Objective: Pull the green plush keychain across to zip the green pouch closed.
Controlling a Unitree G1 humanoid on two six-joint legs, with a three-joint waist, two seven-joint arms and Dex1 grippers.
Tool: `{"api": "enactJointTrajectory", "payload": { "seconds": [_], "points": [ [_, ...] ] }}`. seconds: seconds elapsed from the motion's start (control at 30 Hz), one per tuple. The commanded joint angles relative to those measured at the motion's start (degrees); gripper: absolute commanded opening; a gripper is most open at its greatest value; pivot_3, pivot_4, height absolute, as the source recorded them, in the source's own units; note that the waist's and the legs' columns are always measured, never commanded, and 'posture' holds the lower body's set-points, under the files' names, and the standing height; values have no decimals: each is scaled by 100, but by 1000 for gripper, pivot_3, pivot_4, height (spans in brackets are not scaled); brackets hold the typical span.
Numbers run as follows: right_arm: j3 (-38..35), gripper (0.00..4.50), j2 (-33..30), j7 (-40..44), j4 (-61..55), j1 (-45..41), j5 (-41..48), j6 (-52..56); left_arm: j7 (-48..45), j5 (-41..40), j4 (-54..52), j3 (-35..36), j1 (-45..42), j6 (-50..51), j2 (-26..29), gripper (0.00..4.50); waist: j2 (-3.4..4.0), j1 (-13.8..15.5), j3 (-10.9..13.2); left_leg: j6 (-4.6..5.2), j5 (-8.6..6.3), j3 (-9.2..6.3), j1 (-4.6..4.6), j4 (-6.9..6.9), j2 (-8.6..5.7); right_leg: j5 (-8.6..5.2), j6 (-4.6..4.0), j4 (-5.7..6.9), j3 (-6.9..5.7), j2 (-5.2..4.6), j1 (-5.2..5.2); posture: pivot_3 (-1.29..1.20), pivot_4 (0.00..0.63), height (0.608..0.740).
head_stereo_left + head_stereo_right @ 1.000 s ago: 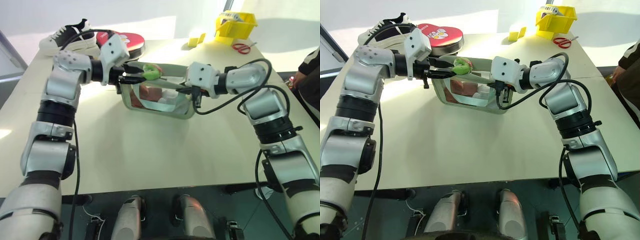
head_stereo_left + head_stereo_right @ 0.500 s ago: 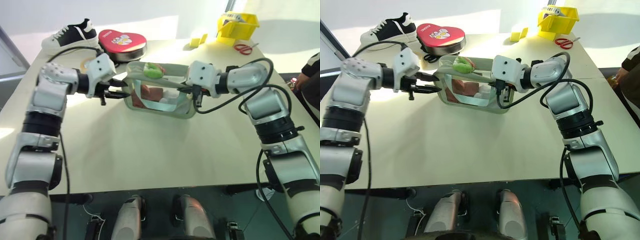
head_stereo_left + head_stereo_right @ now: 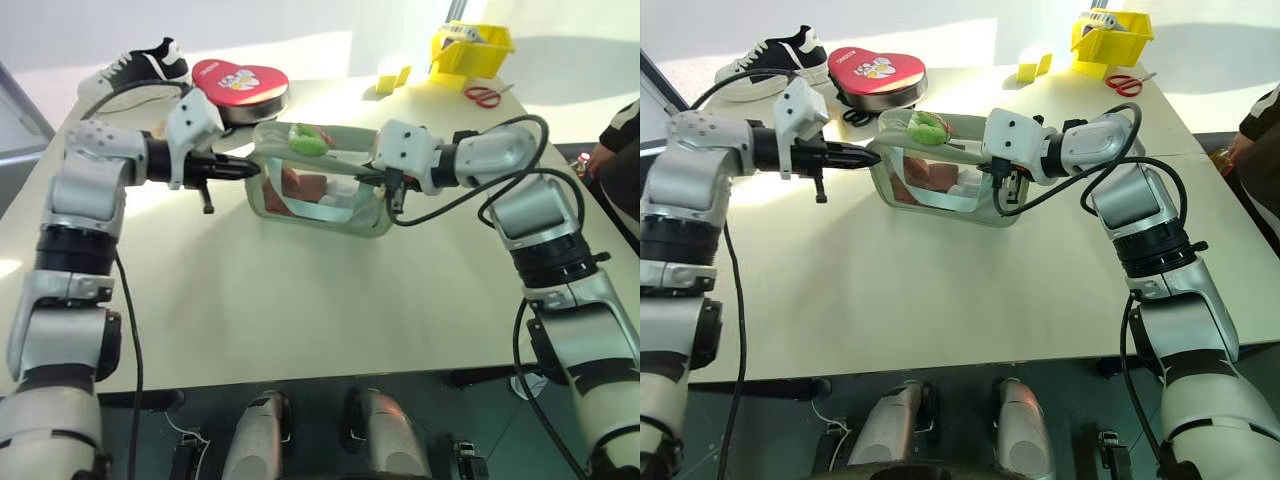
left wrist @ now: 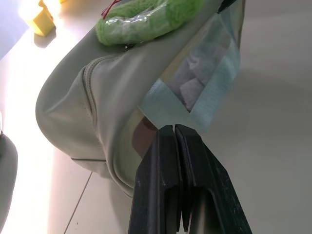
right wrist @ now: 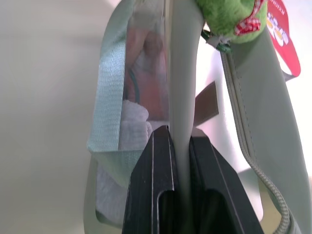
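Now | your right gripper (image 5: pixel 179 141) pinches the green pouch (image 3: pixel 330 205) rim, mid-table | left gripper (image 4: pixel 174 132) shut on nothing, tips at the pouch's left end | green plush keychain (image 3: pixel 308 143) rests on top, unheld | zip pull likely not finished.

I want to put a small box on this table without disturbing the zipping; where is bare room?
The wide bare tabletop on the robot's side of the pale green fabric pouch is free. The far edge is crowded: red heart-shaped tin, black-and-white sneaker, yellow plastic bin, red-handled scissors.
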Motion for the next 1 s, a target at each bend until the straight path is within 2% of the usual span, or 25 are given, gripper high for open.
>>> {"api": "enactJointTrajectory", "payload": {
  "seconds": [0.03,0.17,0.2,0.27,0.43,0.7,0.8,0.93,1.0],
  "points": [
    [-198,0,30,-113,-86,-257,46,-103,361,-112,-482,375,183,145,155,61,0,0,0,0,0,-1,0,0,1,0,0,0,0,0,0,0,150,740],
    [-165,0,74,-80,17,-291,51,-198,797,0,78,510,-63,-47,142,61,0,17,0,-3,2,-4,0,1,0,0,0,0,-1,1,2,0,150,740],
    [-151,0,92,-57,42,-301,52,-232,814,54,268,483,-141,-194,161,576,0,18,0,-3,2,-4,0,2,0,0,0,0,-1,1,2,0,150,740],
    [-126,0,125,-40,96,-320,43,-290,836,121,584,422,-292,-392,138,1171,0,18,0,-3,2,-2,0,1,-3,0,0,0,-1,1,2,0,150,740],
    [-104,0,186,-32,144,-353,36,-332,1034,359,1263,241,-687,-853,-154,3804,0,12,0,-2,1,3,-1,1,-8,0,0,0,-1,1,2,0,150,740],
    [-108,0,212,-20,67,-343,26,-255,849,752,2191,-137,-911,-1613,-538,3804,0,6,0,-2,2,15,-1,1,-8,1,0,0,-1,2,1,0,150,740],
    [-112,0,211,-27,28,-333,22,-215,743,824,2425,-182,-963,-1835,-581,2940,0,5,0,-2,1,15,-1,1,-8,1,0,-1,-1,2,1,0,150,740],
    [-132,0,189,-52,7,-321,14,-181,544,724,2304,-71,-989,-1748,-529,827,0,3,0,-2,1,13,-2,1,-7,1,0,-1,-1,2,0,0,150,740],
    [-147,0,189,-77,5,-313,15,-175,431,678,2168,-30,-954,-1689,-472,42,0,3,0,-2,1,11,-1,1,-7,1,0,-1,-1,2,0,0,150,740]
  ]
}}
